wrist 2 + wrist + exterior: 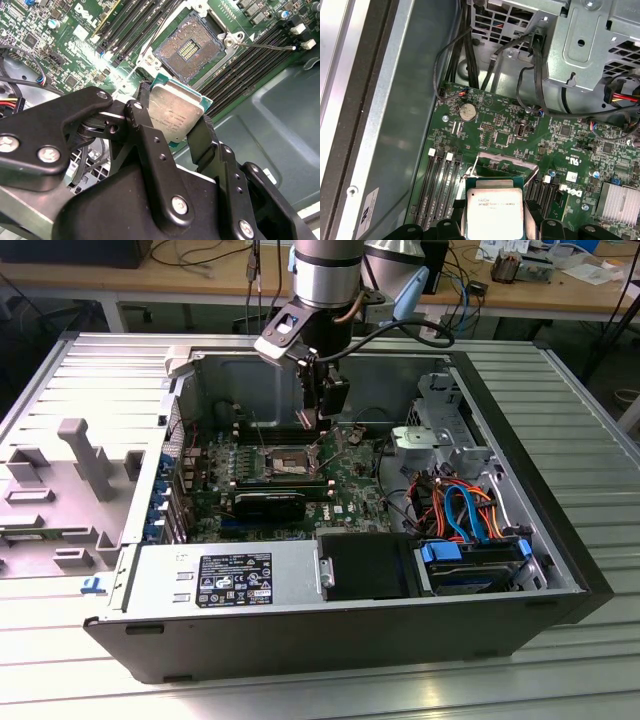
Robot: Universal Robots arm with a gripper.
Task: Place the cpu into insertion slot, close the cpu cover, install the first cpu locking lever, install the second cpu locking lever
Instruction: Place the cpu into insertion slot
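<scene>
Above the green motherboard (350,480) of the open computer case (400,630), the cpu (175,116) is clamped by two opposite edges between the black fingers (141,107) of the gripper (322,412), with its silvery metal top turned toward the cameras in both wrist views. The insertion slot (187,50) is seen uncovered near the middle of the board, its tan contact field bare, and the cpu is held off it, not seated. A thin locking lever (265,46) is seen swung out from the slot's corner across the black memory slots (250,70).
</scene>
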